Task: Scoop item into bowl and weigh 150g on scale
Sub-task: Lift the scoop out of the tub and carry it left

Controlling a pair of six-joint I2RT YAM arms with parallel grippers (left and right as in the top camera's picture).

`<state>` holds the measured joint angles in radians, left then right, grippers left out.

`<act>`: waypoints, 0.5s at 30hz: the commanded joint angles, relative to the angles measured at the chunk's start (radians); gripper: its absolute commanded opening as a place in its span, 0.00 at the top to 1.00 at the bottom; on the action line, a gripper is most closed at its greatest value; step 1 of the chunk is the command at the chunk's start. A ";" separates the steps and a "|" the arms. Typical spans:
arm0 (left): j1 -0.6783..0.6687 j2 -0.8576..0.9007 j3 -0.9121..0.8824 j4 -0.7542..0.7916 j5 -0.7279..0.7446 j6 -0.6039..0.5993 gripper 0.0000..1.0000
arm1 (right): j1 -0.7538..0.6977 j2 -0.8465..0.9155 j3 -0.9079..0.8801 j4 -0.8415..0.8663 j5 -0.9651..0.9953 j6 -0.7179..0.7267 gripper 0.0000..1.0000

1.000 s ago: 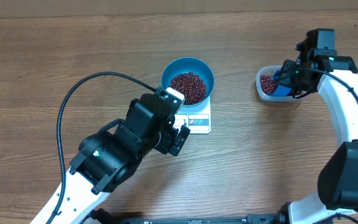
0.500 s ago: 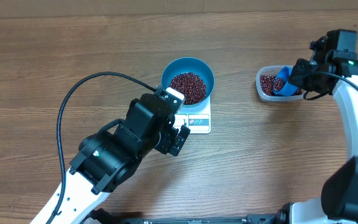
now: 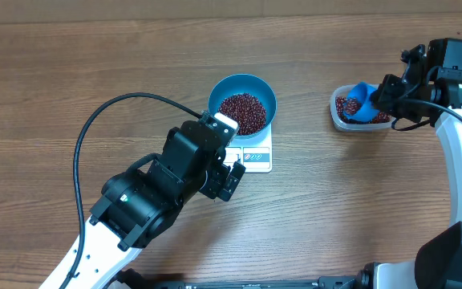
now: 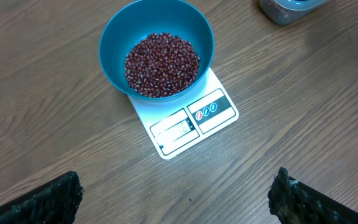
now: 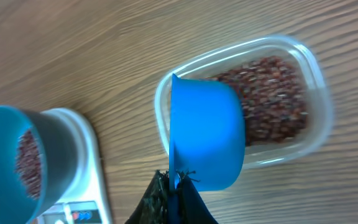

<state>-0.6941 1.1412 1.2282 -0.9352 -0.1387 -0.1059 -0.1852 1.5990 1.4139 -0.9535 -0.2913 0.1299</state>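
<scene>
Red-brown beans [image 4: 161, 65] are lying as a loose heap inside the blue bowl [image 4: 114, 37]; the bowl is sitting on the white scale [image 4: 194, 118], at the middle of the wooden table [image 3: 70, 72], with the display facing the near side; the reading is too small to make out.

A 2nd lot of beans is filling the clear plastic tub [image 5: 316, 106], well apart to the right of the scale.

Left gripper [image 4: 176, 180] is hovering near the scale's near edge, jaws spread wide, holding nothing.

Right gripper [image 5: 173, 199] is clamping tight on the handle of the blue scoop [image 5: 207, 137]; the scoop is hanging over the tub's left end; whether it is carrying beans cannot be told.

Handling judgement: the beans are looking hard, smooth and individually light; they are likely to roll and scatter if tipped fast, so fingers are no use on them; the scoop is the proper hold, gripped at the handle and kept level in transit; final additions are probably calling for small, slow pours.
</scene>
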 commanded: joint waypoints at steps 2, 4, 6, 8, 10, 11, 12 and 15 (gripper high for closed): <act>0.002 0.003 -0.011 0.000 0.012 -0.014 0.01 | -0.007 -0.034 0.057 0.005 -0.171 -0.024 0.96; 0.002 0.003 -0.011 0.000 0.012 -0.014 0.00 | -0.007 -0.034 0.074 0.001 -0.204 -0.035 0.96; 0.002 0.003 -0.011 0.000 0.012 -0.014 0.00 | -0.007 -0.037 0.089 -0.006 -0.229 -0.035 0.96; 0.002 0.003 -0.011 0.000 0.013 -0.014 0.00 | -0.006 -0.042 0.097 -0.010 -0.267 -0.035 0.96; 0.002 0.003 -0.011 0.000 0.012 -0.014 0.00 | -0.005 -0.051 0.101 -0.008 -0.311 -0.034 0.96; 0.002 0.003 -0.011 0.000 0.012 -0.014 0.00 | -0.005 -0.055 0.101 -0.005 -0.334 -0.034 0.96; 0.002 0.003 -0.011 0.000 0.012 -0.014 0.00 | -0.003 -0.060 0.101 -0.003 -0.360 -0.034 0.96; 0.002 0.003 -0.011 0.000 0.012 -0.014 0.01 | 0.014 -0.069 0.101 0.002 -0.397 -0.024 0.96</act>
<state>-0.6941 1.1412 1.2282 -0.9352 -0.1387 -0.1062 -0.1871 1.5772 1.4773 -0.9615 -0.5896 0.1070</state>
